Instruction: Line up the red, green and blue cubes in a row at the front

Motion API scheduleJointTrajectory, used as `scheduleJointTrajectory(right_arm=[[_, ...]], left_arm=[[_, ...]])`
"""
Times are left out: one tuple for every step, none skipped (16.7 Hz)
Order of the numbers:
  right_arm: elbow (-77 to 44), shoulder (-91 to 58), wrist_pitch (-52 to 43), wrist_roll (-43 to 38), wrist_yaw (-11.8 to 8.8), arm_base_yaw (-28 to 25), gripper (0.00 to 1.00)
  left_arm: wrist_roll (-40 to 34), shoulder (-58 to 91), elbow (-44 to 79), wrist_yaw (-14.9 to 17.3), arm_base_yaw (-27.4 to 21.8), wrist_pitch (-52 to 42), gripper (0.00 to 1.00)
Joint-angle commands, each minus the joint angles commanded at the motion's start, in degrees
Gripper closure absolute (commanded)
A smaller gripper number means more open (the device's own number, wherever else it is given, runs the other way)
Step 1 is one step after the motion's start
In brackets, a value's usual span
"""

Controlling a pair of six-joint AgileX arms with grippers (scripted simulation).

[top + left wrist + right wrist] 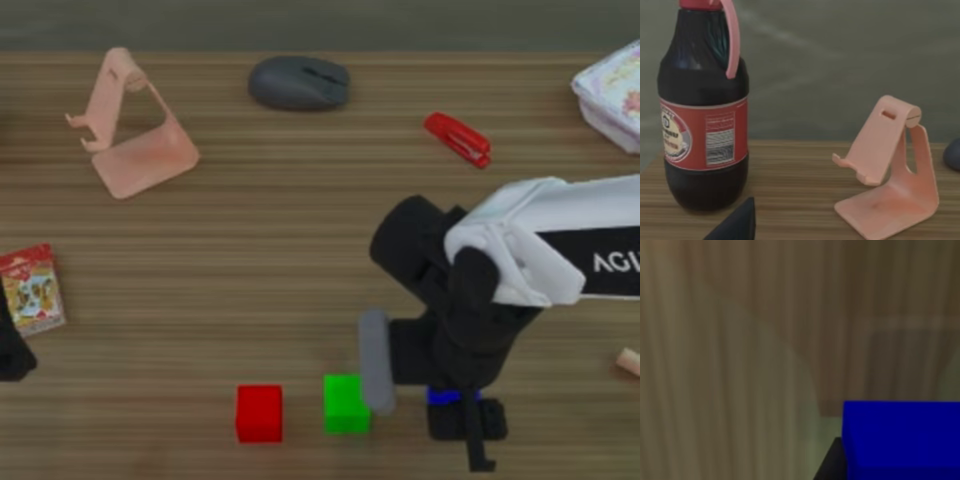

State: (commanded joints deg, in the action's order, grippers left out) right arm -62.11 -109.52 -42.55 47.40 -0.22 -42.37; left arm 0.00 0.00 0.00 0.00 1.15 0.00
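Observation:
The red cube [259,412] and the green cube [345,403] sit side by side near the table's front edge, a small gap apart. Only a sliver of the blue cube [450,395] shows to the right of the green one, under my right gripper [455,402]. In the right wrist view the blue cube [902,440] sits close up against a dark finger [832,464]; the gripper is shut on it, low over the table. My left gripper [10,350] is parked at the table's left edge, open; one fingertip [737,225] shows.
A pink phone stand [135,125] stands back left, a grey mouse [298,82] at back centre, a red stapler [458,138] right of it. A card pack [32,288] lies left, a white packet [612,92] back right. A dark bottle [702,115] stands near my left gripper.

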Motion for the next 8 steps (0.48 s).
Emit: scheduleJointTrajectory(right_arm=[[0.2, -0.2, 0.3, 0.0, 0.0, 0.0, 1.0], [0.2, -0.2, 0.3, 0.0, 0.0, 0.0, 1.0], [0.2, -0.2, 0.3, 0.0, 0.0, 0.0, 1.0], [0.2, -0.2, 0.3, 0.0, 0.0, 0.0, 1.0], [0.2, -0.2, 0.3, 0.0, 0.0, 0.0, 0.92], [0.2, -0.2, 0.3, 0.0, 0.0, 0.0, 0.85], [0.2, -0.2, 0.3, 0.0, 0.0, 0.0, 0.77], [0.2, -0.2, 0.3, 0.0, 0.0, 0.0, 0.7]], left_arm=[[0.0, 0.0, 0.0, 0.0, 0.0, 0.0, 0.0], [0.0, 0.0, 0.0, 0.0, 0.0, 0.0, 0.0], [0.0, 0.0, 0.0, 0.0, 0.0, 0.0, 0.0], [0.0, 0.0, 0.0, 0.0, 0.0, 0.0, 0.0], [0.0, 0.0, 0.0, 0.0, 0.0, 0.0, 0.0], [0.0, 0.0, 0.0, 0.0, 0.0, 0.0, 0.0], [0.0, 0.0, 0.0, 0.0, 0.0, 0.0, 0.0], [0.0, 0.0, 0.0, 0.0, 0.0, 0.0, 0.0]])
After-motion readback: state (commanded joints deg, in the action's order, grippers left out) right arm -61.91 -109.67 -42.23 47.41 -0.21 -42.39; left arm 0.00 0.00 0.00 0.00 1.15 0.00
